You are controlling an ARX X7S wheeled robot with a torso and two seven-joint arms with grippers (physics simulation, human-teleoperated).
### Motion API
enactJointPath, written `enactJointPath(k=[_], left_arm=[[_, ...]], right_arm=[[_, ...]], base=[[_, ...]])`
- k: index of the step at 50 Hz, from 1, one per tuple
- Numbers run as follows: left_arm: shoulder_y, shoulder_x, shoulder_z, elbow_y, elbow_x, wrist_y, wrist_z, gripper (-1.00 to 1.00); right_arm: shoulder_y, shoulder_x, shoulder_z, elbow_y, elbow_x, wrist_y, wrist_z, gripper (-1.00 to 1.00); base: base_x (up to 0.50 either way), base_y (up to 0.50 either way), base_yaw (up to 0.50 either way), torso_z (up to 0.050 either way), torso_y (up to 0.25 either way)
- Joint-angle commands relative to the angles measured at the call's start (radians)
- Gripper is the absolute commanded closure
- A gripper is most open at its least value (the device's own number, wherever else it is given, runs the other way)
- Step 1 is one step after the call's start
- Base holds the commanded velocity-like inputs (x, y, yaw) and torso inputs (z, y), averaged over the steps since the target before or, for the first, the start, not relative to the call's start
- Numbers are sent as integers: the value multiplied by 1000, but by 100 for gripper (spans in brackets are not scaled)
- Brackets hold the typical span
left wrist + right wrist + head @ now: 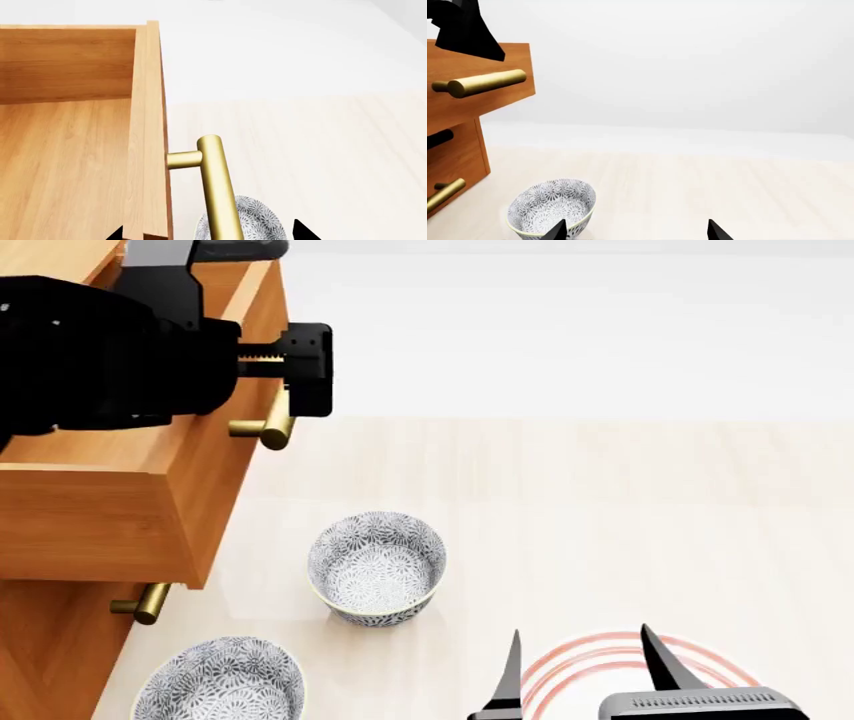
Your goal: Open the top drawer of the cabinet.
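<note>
The left gripper's fingertips stand wide apart, one on each side of the brass bar handle with clear gaps, so nothing is clamped; in the left wrist view only the two black tips show at the frame's edge, straddling the drawer front and the bar. From the head view the black left gripper sits over the top of the drawer front, its toothed rail showing, with the handle poking out just below it.

The top drawer is pulled well out of the cabinet and juts toward the open floor. Its front panel faces away from the cabinet, and the handle's long axis runs level along that front, parallel to it, held off on a short brass post. Inside, the drawer's floor is lighter plain wood. A lower drawer's handle shows beneath the overhang.

The right gripper hangs low near the floor, fingers spread and holding nothing, above a plate with red rings.

Two patterned bowls stand on the floor: one just beside the open drawer's front, the other close to the cabinet's base.

The floor is pale wood planking, meeting a plain white wall.
</note>
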Motion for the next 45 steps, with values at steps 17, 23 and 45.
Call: enactJointPath(k=[17, 23, 45], left_arm=[[9, 21, 687, 54, -913, 151, -28, -100], [16, 21, 740, 79, -983, 175, -32, -100], [38, 21, 757, 154, -1068, 211, -65, -100]], right_arm=[[6, -9, 11, 13, -5, -3, -34, -100], [3, -10, 2, 13, -9, -7, -37, -100], [0, -6, -1, 33, -5, -21, -47, -100]], base=[[0, 0, 0, 0, 0], [0, 0, 0, 0, 0], [0, 0, 0, 0, 0]])
